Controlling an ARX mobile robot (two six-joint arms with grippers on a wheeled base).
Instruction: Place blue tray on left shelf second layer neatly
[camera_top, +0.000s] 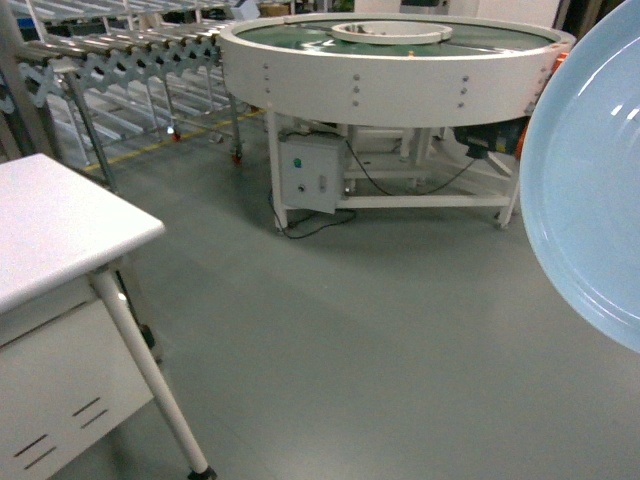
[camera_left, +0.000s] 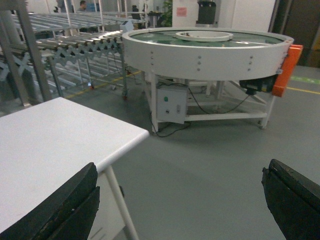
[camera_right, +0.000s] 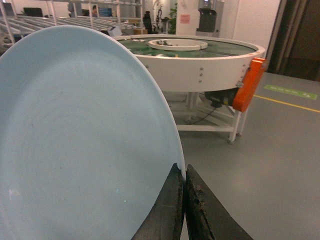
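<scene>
The blue tray, round, pale and glossy, stands on edge and fills the left half of the right wrist view. My right gripper is shut on its rim. In the head view the tray hangs in the air at the right edge, and neither gripper shows there. My left gripper is open with nothing in it, above the floor by the corner of a white table. Grey steel posts rise at the far left; I cannot tell whether they belong to the left shelf.
The white table with a slanted leg is close on the left. A round white conveyor table with a grey control box stands ahead. Roller conveyors run at the back left. Grey floor lies between.
</scene>
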